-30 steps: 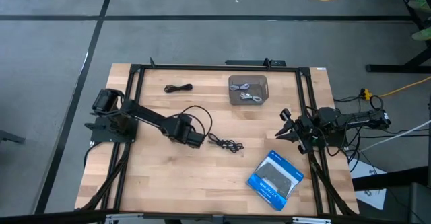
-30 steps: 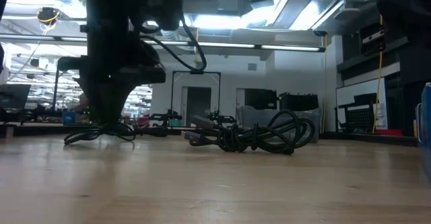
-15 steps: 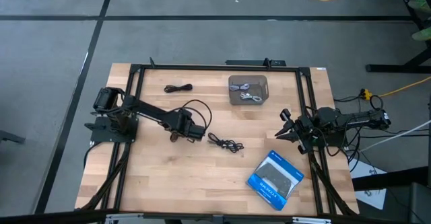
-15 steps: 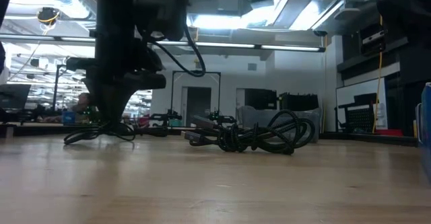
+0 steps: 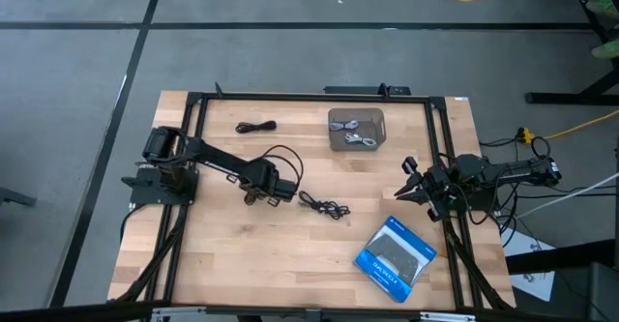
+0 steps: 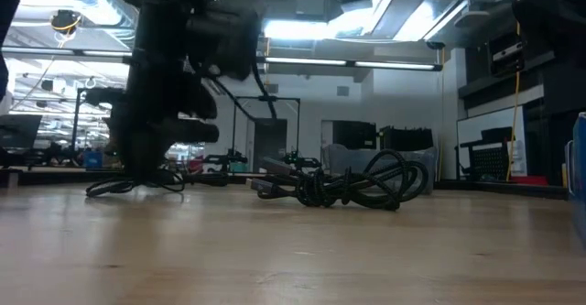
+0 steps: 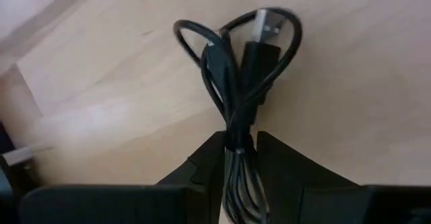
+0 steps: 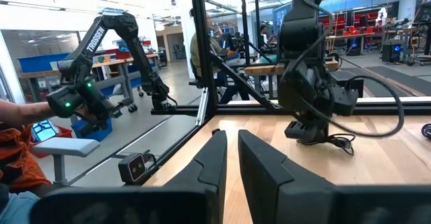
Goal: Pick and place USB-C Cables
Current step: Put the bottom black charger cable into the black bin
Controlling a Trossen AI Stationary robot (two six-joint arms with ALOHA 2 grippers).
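Note:
My left gripper (image 5: 257,194) (image 7: 239,140) stands left of the table's middle, pointing down, part open around a coiled black USB-C cable (image 7: 242,69). A second black cable (image 5: 324,206) (image 6: 348,186) lies on the wood just to its right. A third (image 5: 256,126) lies near the far edge. Two pale cables (image 5: 356,131) lie in the grey tray (image 5: 334,143). My right gripper (image 5: 406,182) (image 8: 231,135) waits at the table's right edge, slightly open, touching nothing. My left gripper has the black cable's bundled strands (image 7: 234,133) between its two fingers (image 7: 205,167), coming from above. The loops and plug ends (image 7: 266,25) reach out beyond the fingertips, close over the wood. Whether they rest on the table, I cannot tell.
A flat blue and black retail box (image 5: 397,254) lies near the table's right near corner. A black frame (image 5: 309,97) runs round the tabletop. Bare wood spreads along the near edge and left of the box. People sit in the room beyond (image 8: 20,143).
My left gripper has moved a short way down to its own cable, staying part open. The other cables, the tray, the box and my right arm have kept still.

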